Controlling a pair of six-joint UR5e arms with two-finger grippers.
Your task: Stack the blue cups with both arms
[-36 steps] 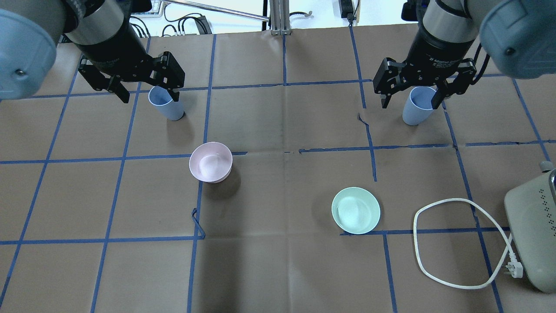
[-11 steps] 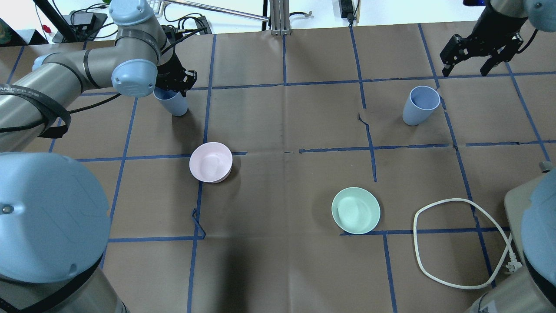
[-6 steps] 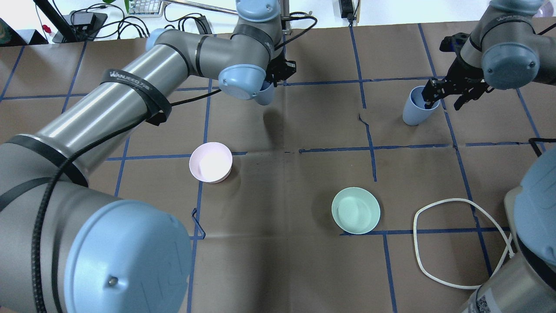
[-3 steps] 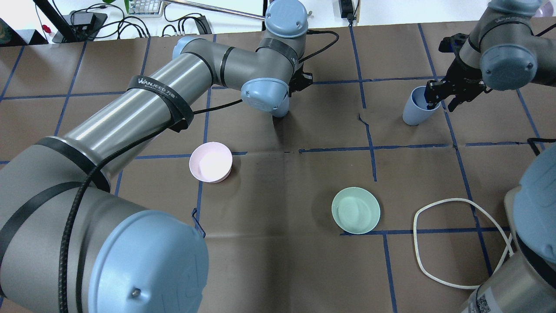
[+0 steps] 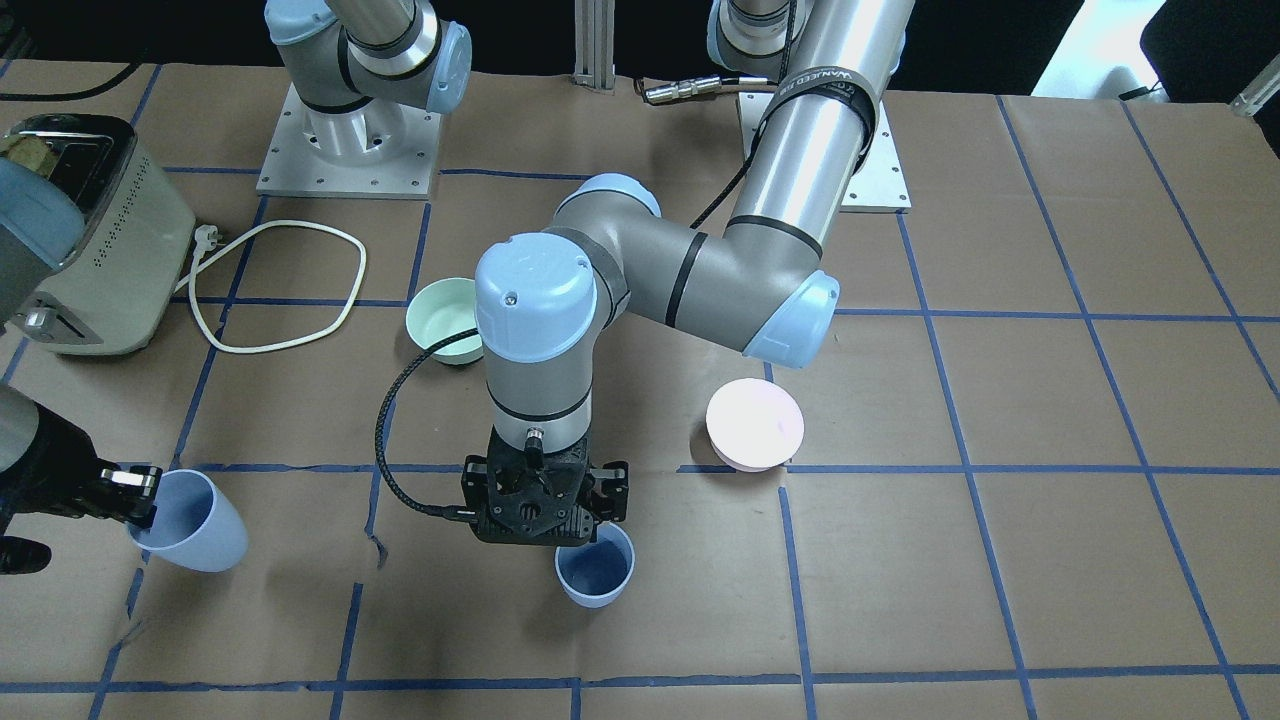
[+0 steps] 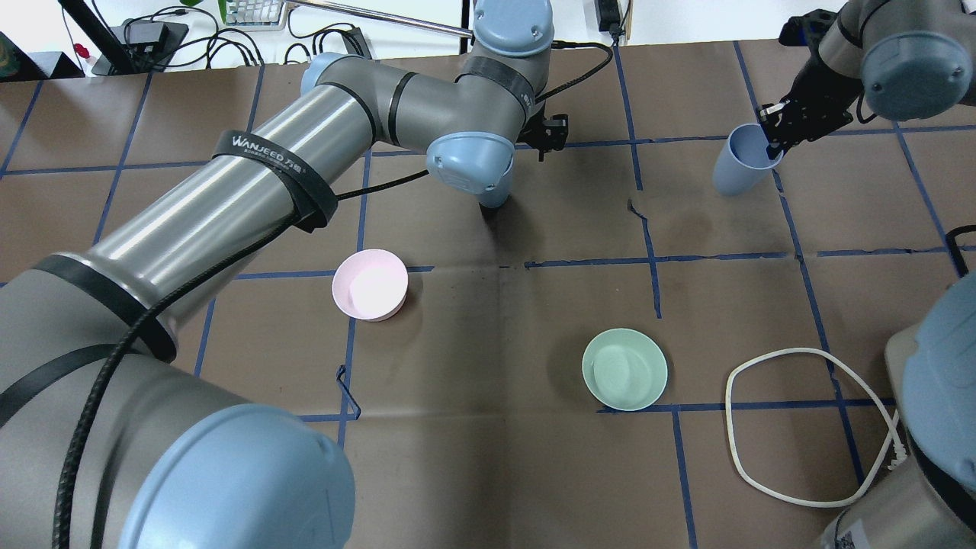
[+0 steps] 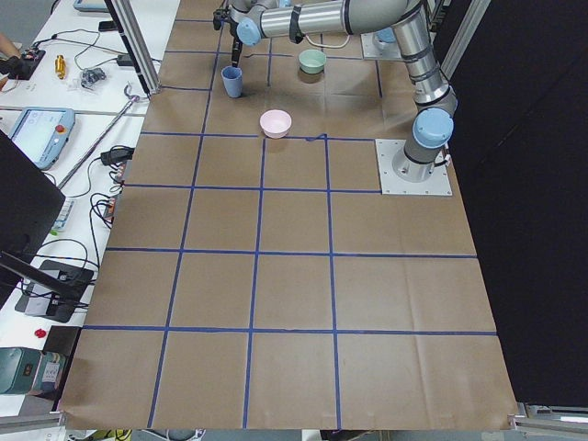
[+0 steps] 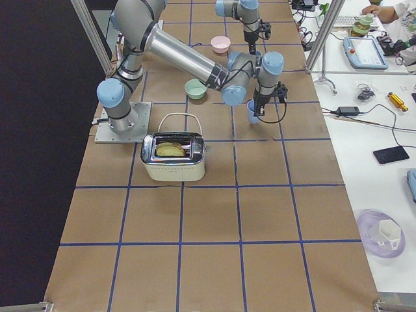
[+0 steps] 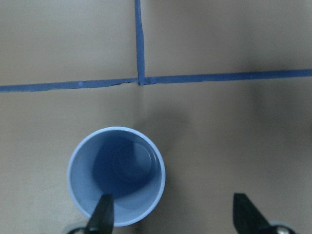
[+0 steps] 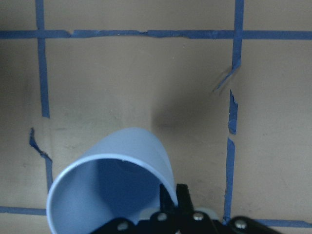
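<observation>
Hovering above and off to one side of the standing blue cup (image 9: 116, 175), the left gripper (image 9: 170, 209) had its jaws spread wide and gripped nothing. One finger (image 9: 101, 217) sat at the cup's near rim, and the other hung well off to the side over bare paper. That cup stood upright on the table (image 6: 534, 457), near the middle of its far half. From overhead, the left arm's blue wrist cap hid most of it.

Over on the robot's right, the right gripper (image 5: 135, 490) was pinched tight on the rim of the tilted blue cup (image 10: 139, 151). It held the cup slanted and clear of the paper, its shadow lying apart beneath.

Between the two cups ran brown paper, blue tape lines and one torn strip of tape (image 6: 644, 217). Closer to the robot's bases lay the pink bowl (image 6: 370, 284) and the mint-green bowl (image 6: 624, 369), well apart from both cups. A looped white cord (image 6: 793, 351) and a cream toaster (image 5: 95, 240) lay out by the robot's right-hand edge.
</observation>
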